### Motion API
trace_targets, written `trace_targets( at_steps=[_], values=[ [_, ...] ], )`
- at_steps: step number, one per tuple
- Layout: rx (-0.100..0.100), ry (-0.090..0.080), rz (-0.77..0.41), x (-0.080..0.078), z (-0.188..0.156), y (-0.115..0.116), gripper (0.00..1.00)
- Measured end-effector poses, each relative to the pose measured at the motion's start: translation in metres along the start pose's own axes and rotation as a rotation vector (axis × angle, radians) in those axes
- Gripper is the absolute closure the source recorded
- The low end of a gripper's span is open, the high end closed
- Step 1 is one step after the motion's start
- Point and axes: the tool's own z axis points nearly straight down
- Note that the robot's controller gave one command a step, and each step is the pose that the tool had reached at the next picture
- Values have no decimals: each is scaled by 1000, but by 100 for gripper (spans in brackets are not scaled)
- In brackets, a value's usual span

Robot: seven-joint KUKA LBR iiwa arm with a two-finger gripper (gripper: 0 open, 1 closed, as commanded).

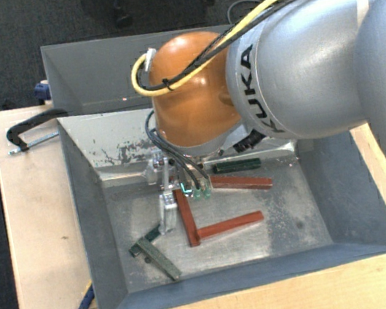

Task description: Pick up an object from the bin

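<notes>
Grey bin [93, 227] floor: the gripper [168, 221] hangs just left of a red bar [188, 225] lying near-to-far; whether it is clenched, I cannot tell.

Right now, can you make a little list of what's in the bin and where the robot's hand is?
bin: grey metal bin
gripper: gripper low over the floor, left of middle
nearest: lengthwise red-brown bar, just right of it in the view
also: crosswise red-brown bar; slanted red-brown bar; dark green stick at the back; dark angled piece front left
held: cannot tell
</notes>
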Motion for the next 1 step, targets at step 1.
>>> trace_targets(
  at_steps=[1],
  values=[
    [3, -10, -585, -30, 125, -116, 0]
  ],
)
